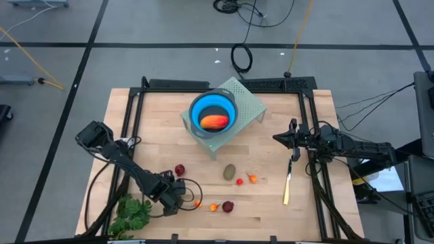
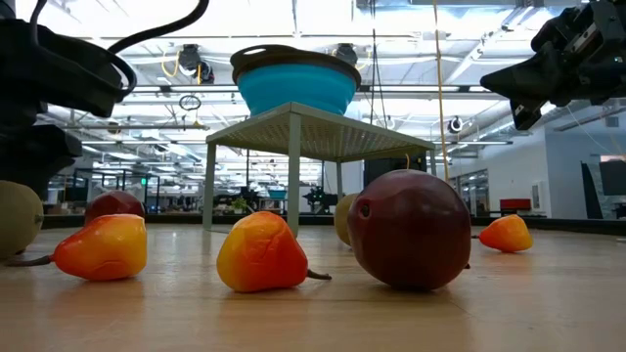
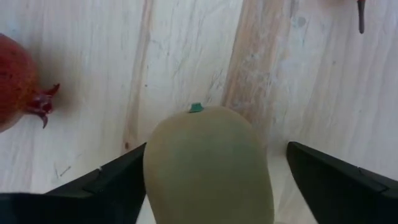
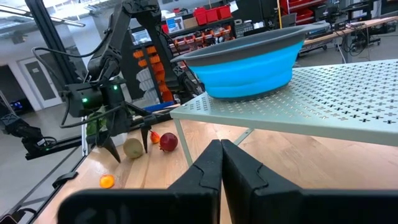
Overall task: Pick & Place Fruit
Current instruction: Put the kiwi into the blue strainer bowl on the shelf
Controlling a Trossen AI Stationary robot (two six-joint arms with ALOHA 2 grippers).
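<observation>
My left gripper (image 1: 178, 198) is low at the table's near left and open. Its fingers stand on either side of a brown-green oval fruit (image 3: 208, 168), which lies on the wood and also shows in the right wrist view (image 4: 133, 147). A dark red ball (image 3: 12, 81) lies just beside it. The second oval fruit (image 1: 230, 172), another dark red ball (image 1: 228, 206) and tiny orange and red pieces (image 1: 213, 207) lie mid-table. The long orange-red fruit (image 1: 214, 122) rests in the blue bowl (image 1: 201, 102). My right gripper (image 1: 277, 138) hovers shut at the right. My left gripper comes at the oval fruit from above, nearly straight down. One finger (image 3: 118, 180) lies right against the fruit's side (image 3: 152, 168), and I cannot tell whether it touches. The other finger (image 3: 336, 180) stands clear of it. The fruit rests on the table.
The bowl stands on a pale green perforated stand (image 1: 247, 102) at the far middle. A green leafy bunch (image 1: 132, 213) lies at the near left edge. A yellow-handled knife (image 1: 287, 186) lies below the right gripper. Black frame rails run along the table's left and right sides.
</observation>
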